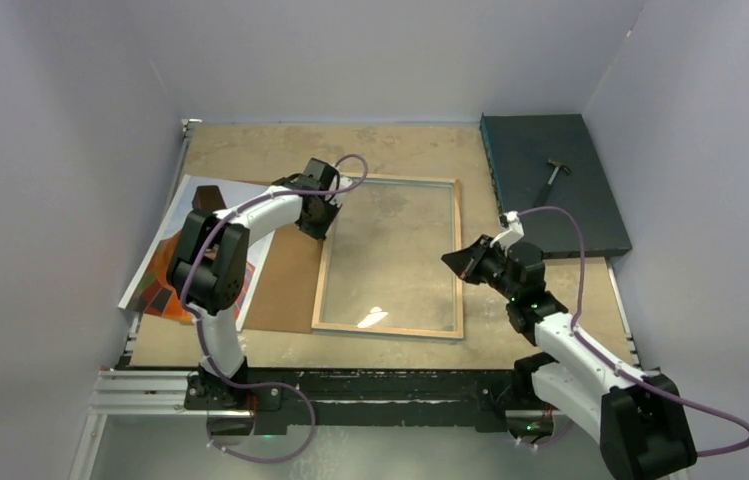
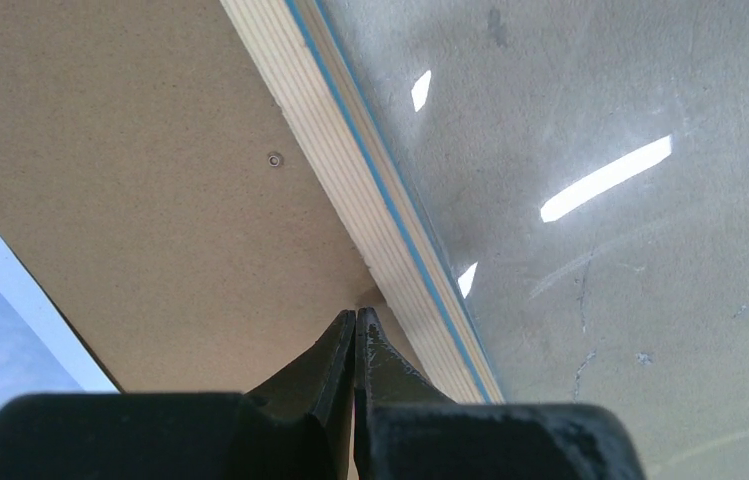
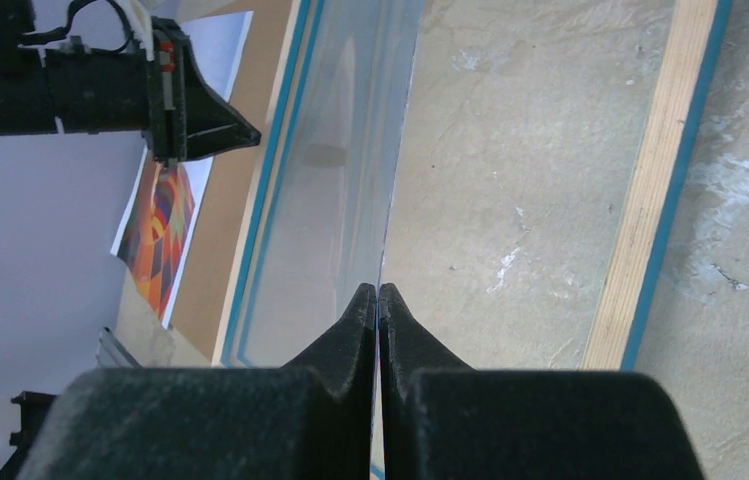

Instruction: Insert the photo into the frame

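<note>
Lying wood-side up on the tabletop [image 1: 400,145], the frame [image 1: 390,329] awaited the photo [image 1: 155,290], which lay far left beside the board [image 1: 285,290]. The right claw [image 3: 378,292] pinched the edge of the pane [image 3: 330,180], apparently tilting it clear. The left claw [image 2: 355,315] was shut and empty, seemingly steadying the frame.

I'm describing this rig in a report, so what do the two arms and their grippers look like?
Both the left arm and right arm have white links with bulky black joints, and a purple cable loops loosely along each. The left gripper and right gripper are matte black, grainy, with wedge-shaped fingers tapering to points.
</note>
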